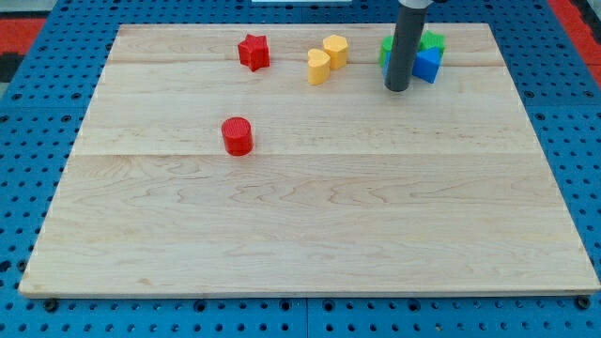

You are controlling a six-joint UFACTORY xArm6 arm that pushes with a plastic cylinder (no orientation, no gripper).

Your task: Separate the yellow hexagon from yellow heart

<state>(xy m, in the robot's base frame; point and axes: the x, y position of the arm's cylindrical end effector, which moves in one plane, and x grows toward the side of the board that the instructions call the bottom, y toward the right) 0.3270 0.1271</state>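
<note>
My tip [397,88] sat on the worktop [310,216], right of the touching yellow heart [318,67] and yellow hexagon [336,50]; no hand fitted, just the rod.

The rod [404,42] is cut off by the view's top edge, so only a sliver of the arm above it shows. It stands in front of a cluster of green and blue blocks at the view's top right and hides their middle. Of the green blocks [432,40] only slivers appear either side of the rod, and their shapes cannot be made out. The blue block [427,64] shows mostly on the rod's right, with a thin strip on its left; whether that is one block or two cannot be told. The desk [310,225] lies whole within the view, but the blue pegboard [28,141] under it runs off every edge.
</note>
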